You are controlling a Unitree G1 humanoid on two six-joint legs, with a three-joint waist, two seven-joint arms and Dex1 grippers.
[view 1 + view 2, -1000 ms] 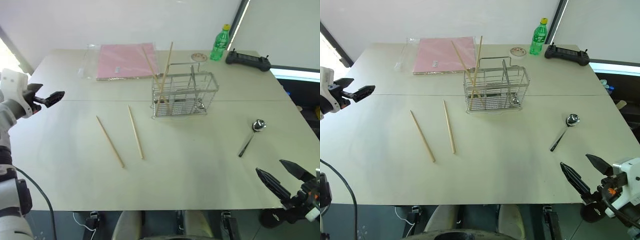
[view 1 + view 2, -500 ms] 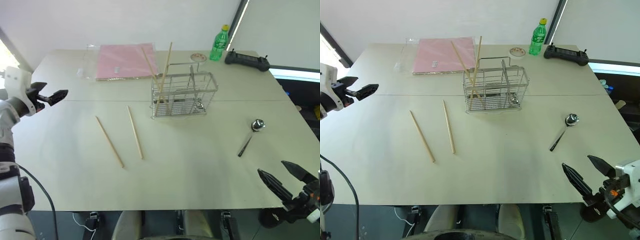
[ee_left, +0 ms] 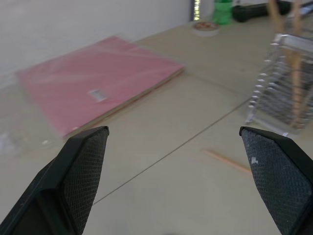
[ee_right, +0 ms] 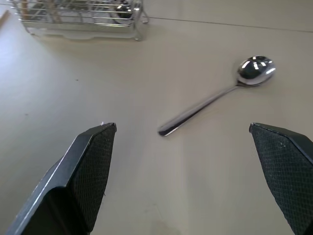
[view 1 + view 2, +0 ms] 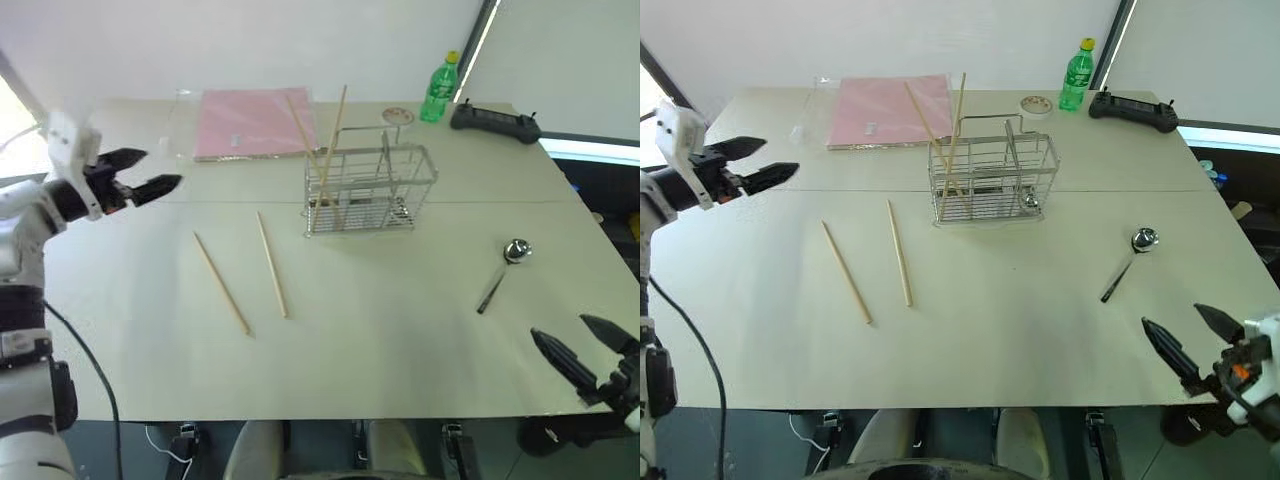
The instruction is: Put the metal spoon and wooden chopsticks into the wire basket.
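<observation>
The left gripper (image 5: pixel 152 172), two black fingers with a cross-hatched texture on their pads (image 3: pixel 80 169), hangs above the pale beige table (image 5: pixel 1020 330) with its jaws spread wide and nothing between them. Ahead of it and well apart stands the rectangular wire basket (image 5: pixel 990 180) of thin silver grid with a raised wire handle; two long pale tan wooden chopsticks (image 5: pixel 958 125) lean upright in its nearer end, crossing each other above the rim. Two more wooden chopsticks (image 5: pixel 898 252) lie flat on the table between this gripper and the basket, side by side but apart, their long axes running from the near edge toward the far side. Beyond the left gripper lies a flat pink sheet (image 3: pixel 93 88) in a clear wrapper bearing a small white label whose print is too small to read. The right gripper (image 5: pixel 1185 343) is likewise wide open and empty near the table's front edge. Just ahead of it lies the small shiny metal spoon (image 4: pixel 220 95), its round bowl pointing away from the gripper and its thin straight handle slanting back toward it. A green plastic bottle (image 5: pixel 1076 74) with a yellow cap stands at the far edge.
</observation>
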